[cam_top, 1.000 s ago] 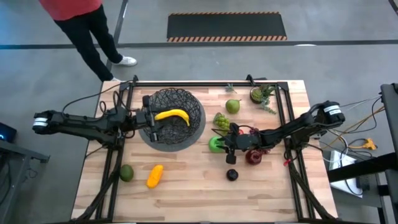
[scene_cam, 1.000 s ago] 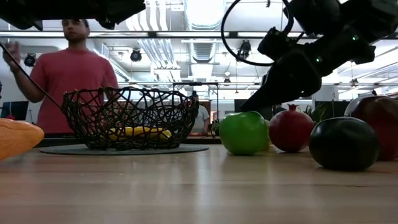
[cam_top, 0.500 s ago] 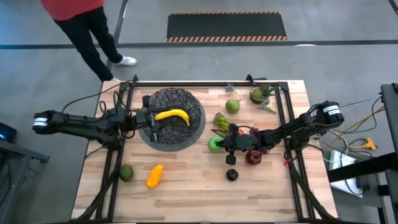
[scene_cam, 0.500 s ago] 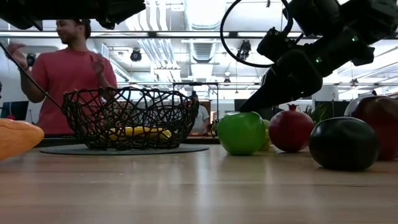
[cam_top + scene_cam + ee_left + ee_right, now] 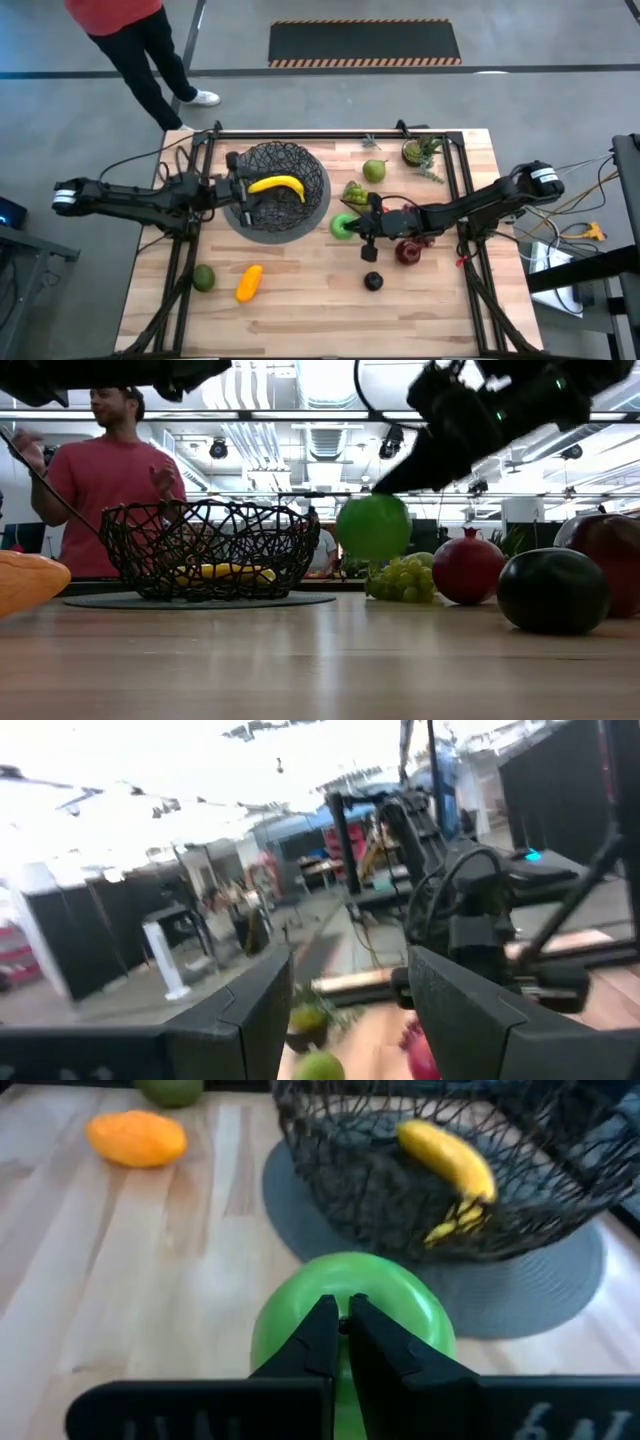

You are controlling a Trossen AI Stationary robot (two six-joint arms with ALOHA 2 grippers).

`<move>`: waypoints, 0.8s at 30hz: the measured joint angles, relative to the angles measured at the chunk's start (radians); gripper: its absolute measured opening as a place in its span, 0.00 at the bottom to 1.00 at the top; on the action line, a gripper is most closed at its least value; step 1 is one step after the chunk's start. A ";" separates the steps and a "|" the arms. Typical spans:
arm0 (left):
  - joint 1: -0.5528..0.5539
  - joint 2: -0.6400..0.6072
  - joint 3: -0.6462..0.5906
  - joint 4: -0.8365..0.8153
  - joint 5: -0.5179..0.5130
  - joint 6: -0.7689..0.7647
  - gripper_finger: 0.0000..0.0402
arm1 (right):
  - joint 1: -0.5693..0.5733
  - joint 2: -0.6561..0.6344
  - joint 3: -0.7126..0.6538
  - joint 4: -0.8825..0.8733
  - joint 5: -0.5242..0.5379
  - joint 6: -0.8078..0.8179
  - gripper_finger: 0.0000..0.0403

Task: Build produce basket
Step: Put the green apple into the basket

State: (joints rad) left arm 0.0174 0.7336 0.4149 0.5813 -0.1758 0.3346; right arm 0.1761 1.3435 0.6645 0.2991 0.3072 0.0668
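The black wire basket point(image 5: 278, 190) stands on a grey mat at the table's far left, with a yellow banana point(image 5: 278, 186) inside; the basket also shows in the low view point(image 5: 210, 550). My right gripper point(image 5: 354, 224) is shut on a green apple point(image 5: 373, 526), right of the basket and above the table. My left gripper point(image 5: 241, 191) hovers open over the basket's left rim, its fingers apart in the left wrist view point(image 5: 345, 1020). Green grapes point(image 5: 355, 192), a pear point(image 5: 374, 171), a red fruit point(image 5: 408, 252), a black fruit point(image 5: 372, 281), an avocado point(image 5: 203, 278) and an orange piece point(image 5: 249, 282) lie on the table. My right gripper holds the green apple by the middle of its top point(image 5: 345, 1285), the two fingertips point(image 5: 322, 1330) closed together there; what lies between them is hidden by the fingers. The fingers come slanting down from the table's right. The apple hangs below them, clear of the table.
A small potted plant point(image 5: 418, 152) stands at the far right. A person in a red shirt point(image 5: 105, 480) stands beyond the table's far left. In the low view a red fruit point(image 5: 466, 567), a dark fruit point(image 5: 553, 590) and grapes point(image 5: 402, 580) sit under and right of the lifted apple.
My right gripper has gone up and a little toward the basket with the green apple. The apple stood on the table before and now hangs clear of it, uncovering the grapes behind it in the low view.
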 joint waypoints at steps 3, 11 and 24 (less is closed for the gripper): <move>0.000 -0.018 0.000 0.041 -0.024 0.072 0.45 | 0.000 -0.027 0.094 -0.140 0.033 -0.006 0.02; 0.000 -0.054 -0.016 0.057 -0.039 0.108 0.45 | -0.058 -0.025 0.380 -0.473 0.035 0.142 0.02; 0.000 -0.055 -0.018 0.063 -0.039 0.091 0.45 | -0.188 0.232 0.694 -0.459 -0.043 0.042 0.02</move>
State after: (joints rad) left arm 0.0174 0.6789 0.3973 0.6446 -0.2146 0.4255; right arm -0.0116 1.5759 1.3590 -0.1596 0.2641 0.1089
